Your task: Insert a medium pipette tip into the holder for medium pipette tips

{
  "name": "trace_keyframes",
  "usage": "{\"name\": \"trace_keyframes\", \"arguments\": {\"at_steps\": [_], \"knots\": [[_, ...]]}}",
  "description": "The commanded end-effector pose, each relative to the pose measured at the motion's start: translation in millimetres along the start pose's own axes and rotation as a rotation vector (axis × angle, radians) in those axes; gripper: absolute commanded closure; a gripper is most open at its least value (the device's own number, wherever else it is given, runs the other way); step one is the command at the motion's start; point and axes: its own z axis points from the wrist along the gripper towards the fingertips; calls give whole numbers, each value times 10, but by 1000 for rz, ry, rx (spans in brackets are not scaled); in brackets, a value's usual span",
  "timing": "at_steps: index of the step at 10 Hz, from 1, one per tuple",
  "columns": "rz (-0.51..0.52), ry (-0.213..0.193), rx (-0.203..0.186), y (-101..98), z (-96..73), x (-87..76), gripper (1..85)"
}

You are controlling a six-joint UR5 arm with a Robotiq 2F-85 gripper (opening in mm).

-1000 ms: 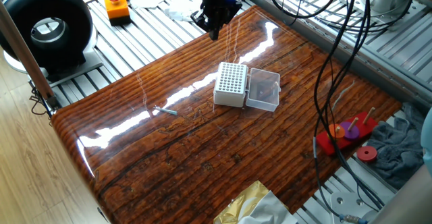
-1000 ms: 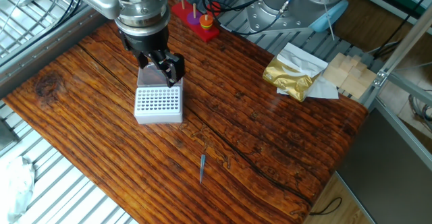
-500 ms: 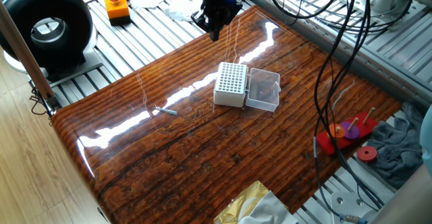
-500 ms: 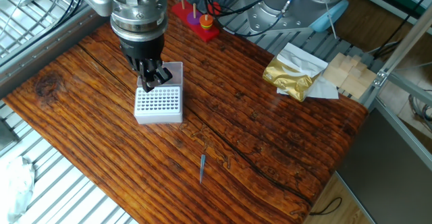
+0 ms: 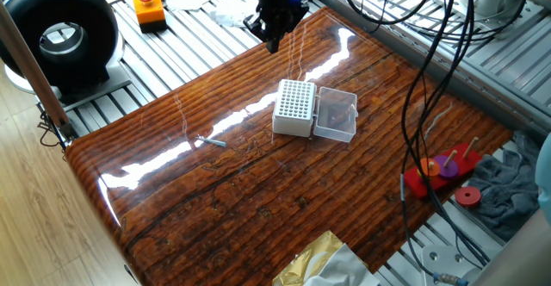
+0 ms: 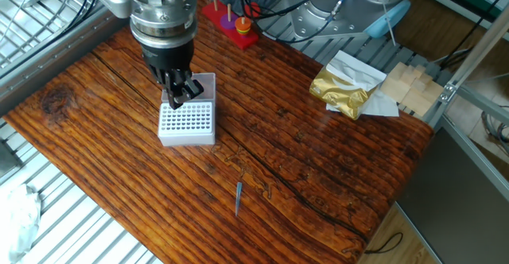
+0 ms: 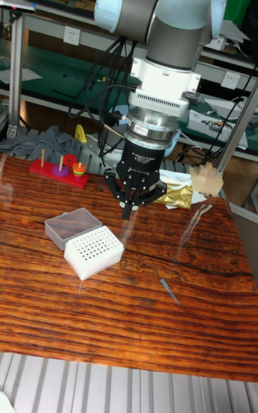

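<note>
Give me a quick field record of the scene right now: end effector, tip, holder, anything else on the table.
end effector: fingers together, nothing visibly held, raised above the table
medium pipette tip: lying flat on the wooden table, apart from the holder, untouched
holder: white block, hole grid facing up, clear lid swung open beside it
tip in holder: none seen in the holes
other items: gold foil packet near the table edge; red peg toy on the tabletop at its edge
</note>
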Motion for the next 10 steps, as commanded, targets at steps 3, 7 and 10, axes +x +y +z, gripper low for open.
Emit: {"name": "trace_keyframes", "arguments": {"at_steps": [3, 7, 10], "knots": [[-37, 81, -82, 247, -8, 235, 847], [-54, 108, -129, 1218, -53, 291, 847], [-41, 62, -155, 1630, 252, 341, 847]]}}
